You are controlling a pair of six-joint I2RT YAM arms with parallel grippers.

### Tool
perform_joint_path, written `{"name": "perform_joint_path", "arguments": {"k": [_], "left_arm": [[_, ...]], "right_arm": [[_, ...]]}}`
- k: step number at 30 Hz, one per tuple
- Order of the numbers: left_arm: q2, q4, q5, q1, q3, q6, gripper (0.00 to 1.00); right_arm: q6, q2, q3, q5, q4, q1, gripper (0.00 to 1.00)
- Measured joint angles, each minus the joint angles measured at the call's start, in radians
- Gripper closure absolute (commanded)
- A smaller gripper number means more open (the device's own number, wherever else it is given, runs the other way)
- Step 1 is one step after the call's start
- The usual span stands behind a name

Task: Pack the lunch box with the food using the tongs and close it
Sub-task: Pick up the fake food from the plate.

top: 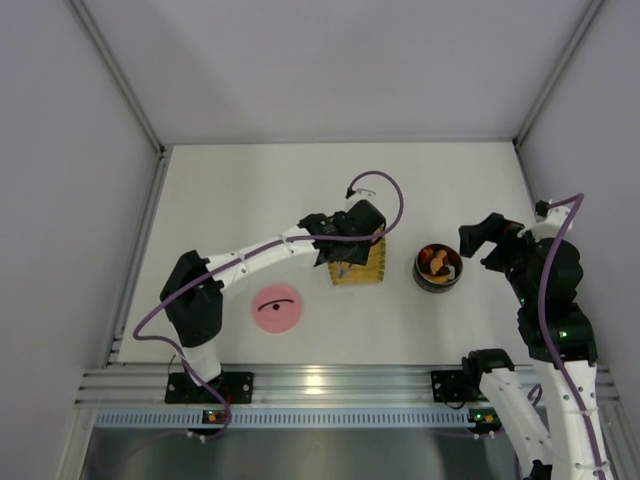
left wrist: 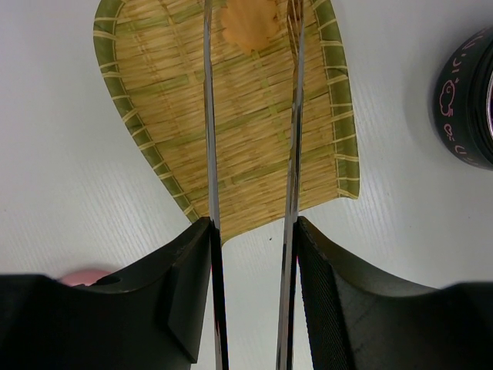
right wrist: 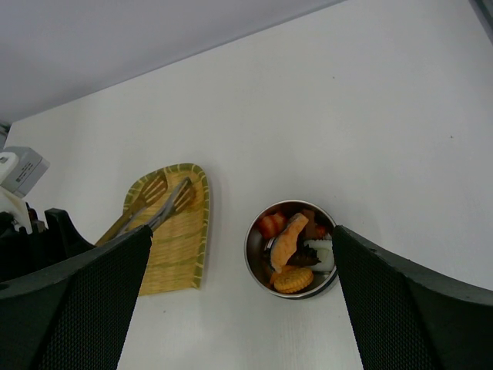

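Note:
The silver tongs point(left wrist: 210, 154) sit pinched between the fingers of my left gripper point(left wrist: 253, 227), which is shut on them above the yellow woven tray point(left wrist: 254, 139). Their two arms straddle an orange piece of food point(left wrist: 250, 27) lying on the tray. The steel lunch box point(right wrist: 250, 247) stands open right of the tray and holds several food pieces point(right wrist: 293, 247). Its pink lid point(top: 277, 308) lies flat on the table to the tray's left. My right gripper point(right wrist: 243, 308) hangs open well above and to the right of the lunch box, holding nothing. From above, the left gripper point(top: 345, 250) is over the tray point(top: 365, 272).
White walls close the table in at the back and on both sides. A metal rail point(top: 340, 385) with both arm bases runs along the near edge. The right arm point(top: 550, 290) stands near the right wall.

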Motion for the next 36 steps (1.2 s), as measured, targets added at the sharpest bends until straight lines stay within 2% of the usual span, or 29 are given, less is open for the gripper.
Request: {"name": "perform_joint_path", "arguments": {"k": [26, 36], "left_arm": [[0.016, 0.035, 0.065, 0.028, -0.04, 0.0, 0.5], [0.016, 0.042, 0.07, 0.029, -0.041, -0.004, 0.58]], "right_arm": [[0.0, 0.003, 0.0, 0.0, 0.0, 0.0, 0.01], [0.0, 0.003, 0.0, 0.0, 0.0, 0.0, 0.0]]}}
